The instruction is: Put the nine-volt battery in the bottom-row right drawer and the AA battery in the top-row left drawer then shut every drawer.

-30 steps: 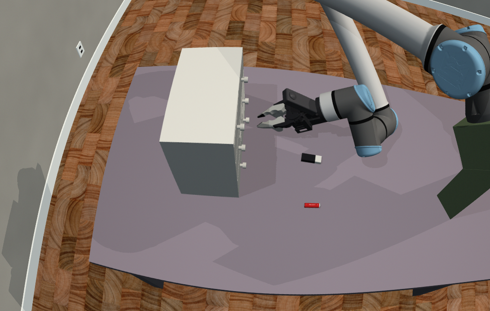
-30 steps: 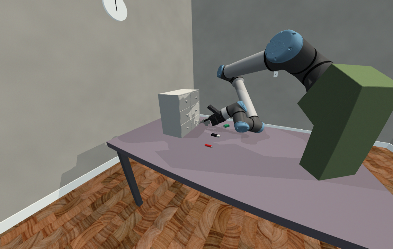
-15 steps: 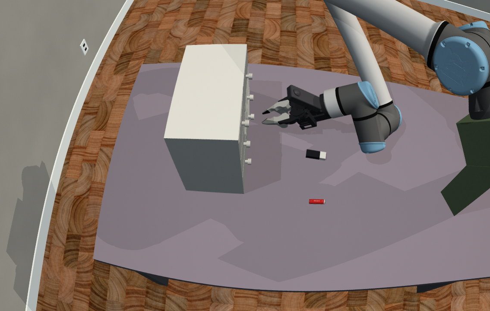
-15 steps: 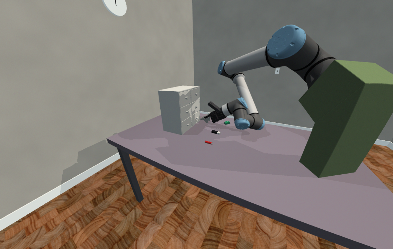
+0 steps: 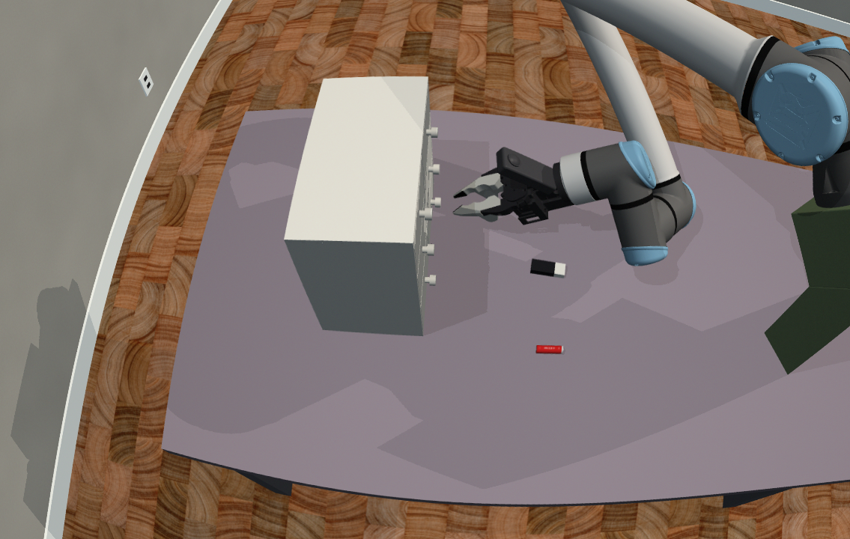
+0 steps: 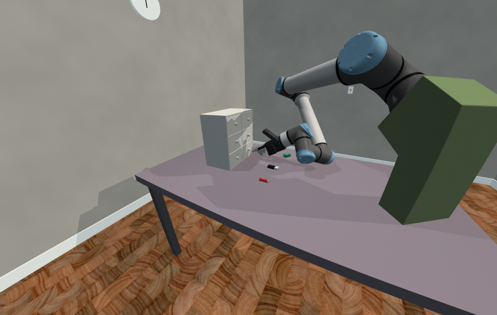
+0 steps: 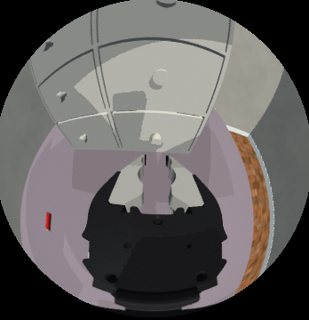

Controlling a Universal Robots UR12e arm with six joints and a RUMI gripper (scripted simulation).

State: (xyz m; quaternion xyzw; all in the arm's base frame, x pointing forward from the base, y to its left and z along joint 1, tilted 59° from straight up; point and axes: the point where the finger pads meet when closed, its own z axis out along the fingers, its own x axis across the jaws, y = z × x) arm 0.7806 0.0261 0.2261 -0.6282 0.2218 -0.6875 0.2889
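The white chest stands upright, its six drawers looking shut. My gripper is partly open, with nothing between its fingers. Its tips point at the chest just short of the bottom right drawer's knob, without touching it. The red AA battery lies on the table. A small green block, perhaps the nine-volt battery, lies behind the wrist in the exterior view; the arm hides it in the top view.
A black block with a white end lies between the AA battery and my arm. The green pedestal carries the arm at the table's other end. The forearm hangs low over the table near the green block.
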